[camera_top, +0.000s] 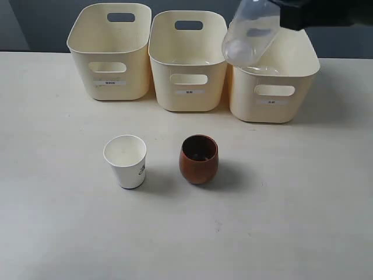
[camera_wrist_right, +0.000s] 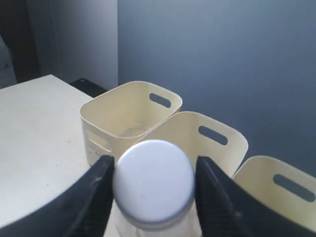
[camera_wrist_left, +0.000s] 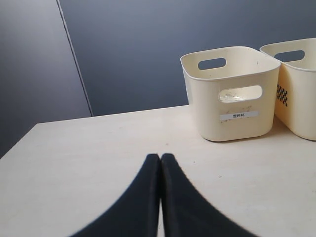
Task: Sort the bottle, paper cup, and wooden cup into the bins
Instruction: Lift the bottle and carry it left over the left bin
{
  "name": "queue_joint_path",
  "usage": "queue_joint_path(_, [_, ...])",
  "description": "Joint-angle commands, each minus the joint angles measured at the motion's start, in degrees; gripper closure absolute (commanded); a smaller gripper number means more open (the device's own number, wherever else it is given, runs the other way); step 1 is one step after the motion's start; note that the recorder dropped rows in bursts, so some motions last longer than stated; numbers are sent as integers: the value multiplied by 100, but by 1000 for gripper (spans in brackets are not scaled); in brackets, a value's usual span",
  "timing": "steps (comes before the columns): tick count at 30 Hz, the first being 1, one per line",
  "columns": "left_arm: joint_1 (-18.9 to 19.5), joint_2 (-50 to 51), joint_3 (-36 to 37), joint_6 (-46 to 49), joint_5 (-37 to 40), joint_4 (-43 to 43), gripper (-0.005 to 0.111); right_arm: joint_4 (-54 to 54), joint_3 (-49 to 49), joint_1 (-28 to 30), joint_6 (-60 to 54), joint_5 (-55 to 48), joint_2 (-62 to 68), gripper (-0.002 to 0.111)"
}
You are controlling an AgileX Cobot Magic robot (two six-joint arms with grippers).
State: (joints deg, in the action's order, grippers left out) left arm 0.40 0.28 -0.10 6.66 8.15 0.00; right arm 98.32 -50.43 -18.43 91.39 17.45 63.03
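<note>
The clear bottle [camera_top: 250, 38] hangs tilted in the air over the near-left rim of the right bin [camera_top: 274, 111], with my right gripper [camera_top: 315, 14] shut on it. In the right wrist view its white cap [camera_wrist_right: 154, 182] fills the gap between the black fingers [camera_wrist_right: 94, 197] of that gripper [camera_wrist_right: 154, 160]. The white paper cup [camera_top: 126, 160] and the reddish-brown wooden cup [camera_top: 199, 160] stand upright side by side on the table in front of the bins. My left gripper [camera_wrist_left: 160, 157] is shut on nothing, well above bare table, and is out of the exterior view.
Three cream bins stand in a row at the back: the left bin [camera_top: 111, 55], the middle bin [camera_top: 187, 93] and the right one. The left wrist view shows a labelled bin [camera_wrist_left: 232, 98] beside another [camera_wrist_left: 301, 98]. A dark wall rises behind the table.
</note>
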Motion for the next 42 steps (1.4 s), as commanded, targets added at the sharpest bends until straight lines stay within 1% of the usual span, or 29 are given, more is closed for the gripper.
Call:
queue_joint_path(1, [3, -28, 10, -8, -43, 0, 107, -1213, -400, -3, -1073, 244, 253, 109])
queue_joint_path(2, [3, -28, 10, -8, -43, 0, 107, -1996, -504, -3, -1748, 593, 491, 109])
queue_joint_path(3, [3, -28, 10, -8, -43, 0, 107, -2439, -557, -3, -2127, 744, 635, 109])
queue_joint_path(4, [3, -28, 10, -8, -43, 0, 107, -3168, -644, -3, -2779, 949, 916, 109])
queue_joint_path(7, [3, -28, 10, -8, -43, 0, 107, -4188, -762, -3, -3831, 1255, 1438, 109])
queue_joint_path(8, [3, -28, 10, -8, -43, 0, 107, -4689, -808, -3, -4422, 1558, 1739, 109])
queue_joint_path(10, [3, -28, 10, -8, -43, 0, 107, -5554, -884, -3, -5151, 2331, 2335, 109])
queue_joint_path(11, [3, -28, 10, -8, -43, 0, 107, -5799, -940, -20, -5364, 2563, 2535, 109])
queue_joint_path(13, [3, -28, 10, -8, -43, 0, 107, -6183, -1109, -95, -5710, 2699, 2887, 109])
queue_joint_path(15, [3, -28, 10, -8, -43, 0, 107, -6248, -1448, -186, -5936, 2669, 3269, 109])
queue_joint_path(21, [3, -28, 10, -8, -43, 0, 107, -6248, -2417, -556, -6005, 2661, 4318, 109])
queue_joint_path(26, [3, -28, 10, -8, -43, 0, 107, -6248, -3036, -791, -6195, 2551, 4944, 109])
queue_joint_path(30, [3, -28, 10, -8, -43, 0, 107, -6291, -3274, -905, -6594, 2247, 5263, 109])
queue_joint_path(42, [3, -28, 10, -8, -44, 0, 107, -6268, -3738, -973, -6627, 2179, 5941, 109])
